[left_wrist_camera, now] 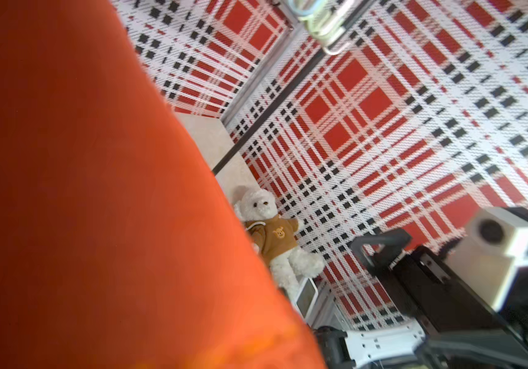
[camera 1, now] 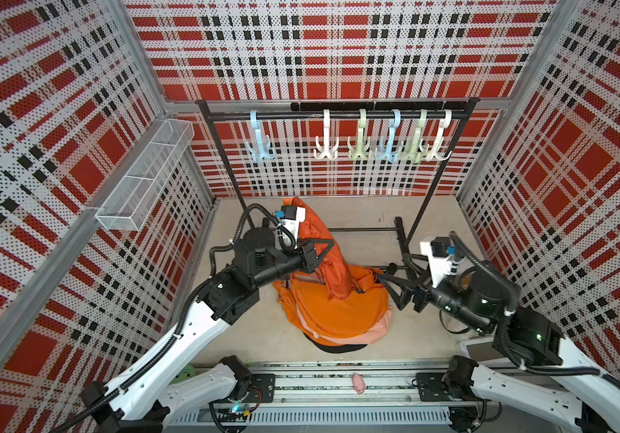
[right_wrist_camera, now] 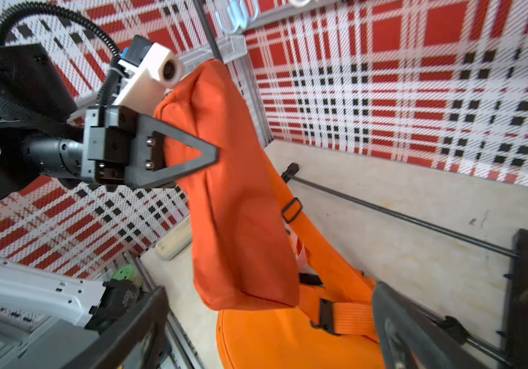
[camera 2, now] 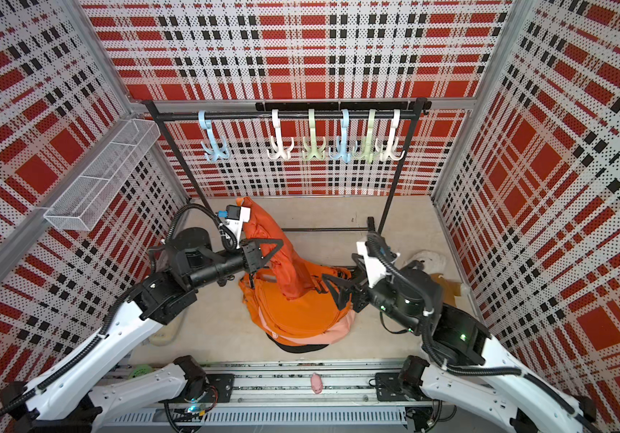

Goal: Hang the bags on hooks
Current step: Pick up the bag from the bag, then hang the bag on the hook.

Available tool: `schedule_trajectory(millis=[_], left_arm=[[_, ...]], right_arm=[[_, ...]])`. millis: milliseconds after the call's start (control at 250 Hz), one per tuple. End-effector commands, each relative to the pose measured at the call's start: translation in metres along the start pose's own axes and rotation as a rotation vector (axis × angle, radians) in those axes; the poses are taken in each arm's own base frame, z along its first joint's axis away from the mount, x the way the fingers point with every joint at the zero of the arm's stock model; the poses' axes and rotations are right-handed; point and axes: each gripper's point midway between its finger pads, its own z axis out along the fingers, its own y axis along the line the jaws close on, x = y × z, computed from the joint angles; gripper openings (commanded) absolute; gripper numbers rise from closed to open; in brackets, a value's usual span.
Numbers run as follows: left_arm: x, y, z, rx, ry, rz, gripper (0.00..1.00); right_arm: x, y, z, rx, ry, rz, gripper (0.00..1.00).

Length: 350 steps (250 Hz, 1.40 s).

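The orange bag lies on the floor in front of the rack. A wide piece of orange fabric is pulled upright, and my left gripper is shut on it near its top. Orange fabric fills the left wrist view and hides those jaws there. My right gripper stands open at the bag's right side, holding nothing. Several pastel hooks hang on the black rail; a blue hook hangs apart at the left.
A white wire basket juts from the left wall. The rack's black base bars lie on the floor behind the right gripper. A white teddy bear sits by the right wall. A small pink item rests on the front rail.
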Motion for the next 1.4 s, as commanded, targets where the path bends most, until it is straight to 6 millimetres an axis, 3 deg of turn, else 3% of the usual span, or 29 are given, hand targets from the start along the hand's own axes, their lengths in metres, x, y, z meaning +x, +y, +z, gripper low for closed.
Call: schedule_trajectory(millis=[0, 108, 264, 420, 516, 736, 825, 981, 1149, 1397], left_arm=[[-0.015, -0.071, -0.036, 0.267, 0.036, 0.161, 0.0], [-0.018, -0.101, -0.05, 0.381, 0.074, 0.224, 0.0], [-0.011, -0.13, -0.066, 0.504, 0.157, 0.284, 0.0], [0.003, -0.159, -0.085, 0.654, 0.221, 0.298, 0.0], [0.01, -0.178, -0.1, 0.744, 0.246, 0.304, 0.0], [0.016, -0.202, -0.115, 0.843, 0.263, 0.294, 0.0], [0.017, -0.213, -0.12, 0.884, 0.266, 0.293, 0.0], [0.018, -0.229, -0.128, 0.94, 0.261, 0.302, 0.0], [0.02, -0.234, -0.126, 0.957, 0.268, 0.298, 0.0], [0.022, -0.235, -0.124, 0.976, 0.261, 0.279, 0.0]], right_arm=[[-0.019, 0.001, -0.017, -0.013, -0.039, -0.043, 1.0], [-0.028, 0.001, -0.019, 0.003, -0.035, -0.071, 1.0], [-0.031, -0.006, 0.002, 0.041, 0.047, -0.092, 1.0], [-0.039, -0.012, 0.024, -0.142, 0.082, 0.103, 1.0], [-0.046, 0.003, 0.025, -0.32, 0.043, 0.134, 1.0], [-0.041, 0.035, 0.025, -0.581, 0.039, 0.106, 1.0], [-0.039, 0.04, 0.03, -0.613, 0.05, 0.09, 1.0], [-0.035, 0.069, 0.036, -0.649, 0.058, -0.016, 1.0], [-0.031, 0.081, 0.053, -0.681, 0.077, -0.041, 1.0], [-0.036, 0.105, 0.057, -0.821, 0.056, -0.05, 1.0]])
